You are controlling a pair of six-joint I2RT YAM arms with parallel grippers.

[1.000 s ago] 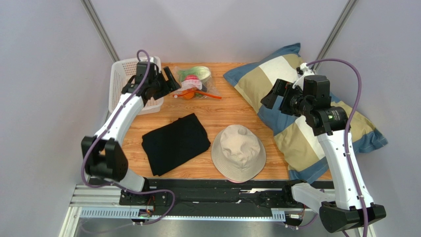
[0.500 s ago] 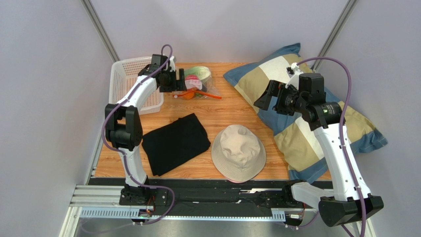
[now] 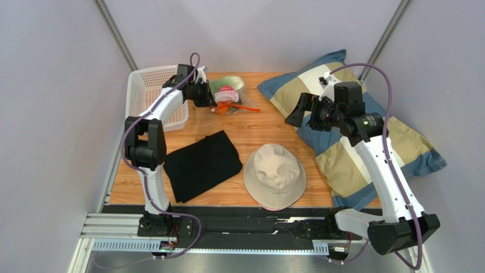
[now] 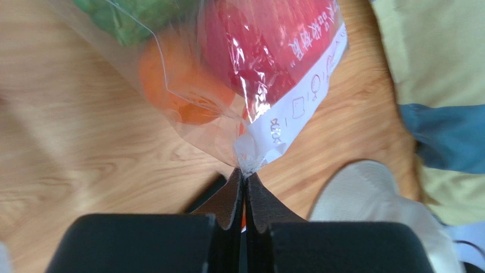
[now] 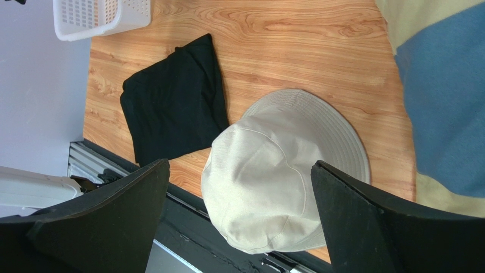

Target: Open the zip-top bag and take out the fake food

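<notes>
Links: white shells on left arm (image 3: 165, 106) and right arm (image 3: 386, 173)
Joints (image 3: 146, 149): black housings; black bases (image 3: 399, 236)
Cables (image 3: 196, 55): purple-grey, one looping along each arm
Fingers: matte black on left gripper (image 4: 245, 175), right gripper (image 5: 240, 165)

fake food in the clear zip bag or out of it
In. The red toy apple, orange round fruit and green leafy cabbage show through the clear crinkly plastic bag.

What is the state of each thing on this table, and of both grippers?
Left gripper, shut on a corner of the bag.
Right gripper, open, holds nothing.
Bag, pinched at the corner by its white label; whether the zip is sealed cannot be told.
Fake food, inside the bag.
Hat, lying crown up.
Black cloth, folded, flat.
Basket, upright.
Pillow, lying flat.
</notes>
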